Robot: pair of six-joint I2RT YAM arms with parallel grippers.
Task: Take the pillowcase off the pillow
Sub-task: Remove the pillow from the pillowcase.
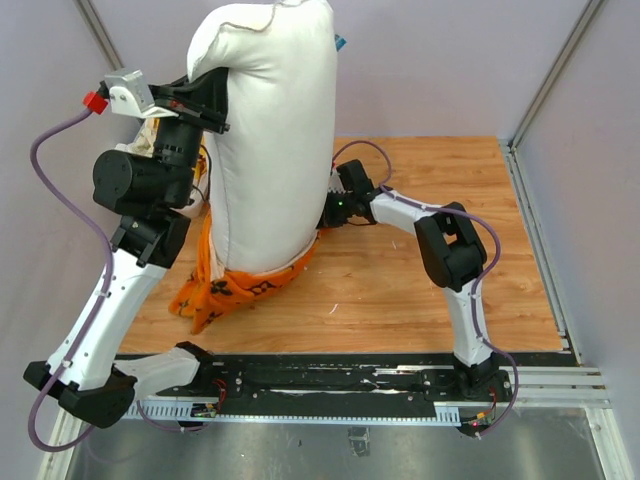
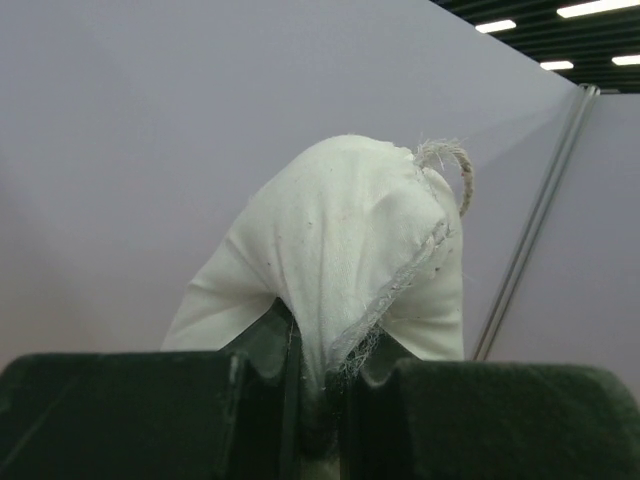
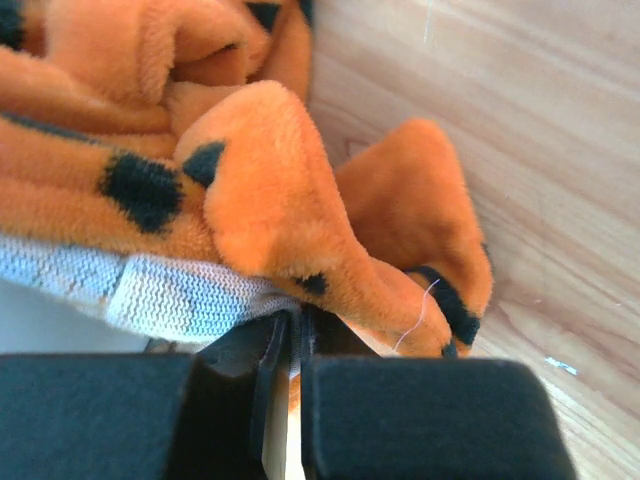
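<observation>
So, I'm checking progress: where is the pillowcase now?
In the top view, the pillowcase is bunched round the foot of the upright pillow, on the table left of centre.

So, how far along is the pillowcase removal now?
Mostly done: the pillow stands bare for most of its length, the pillowcase bunched around its lower end. In hand: the left gripper pinches its top corner, the right gripper is shut on the pillowcase. Left: pulling the last part off.
</observation>
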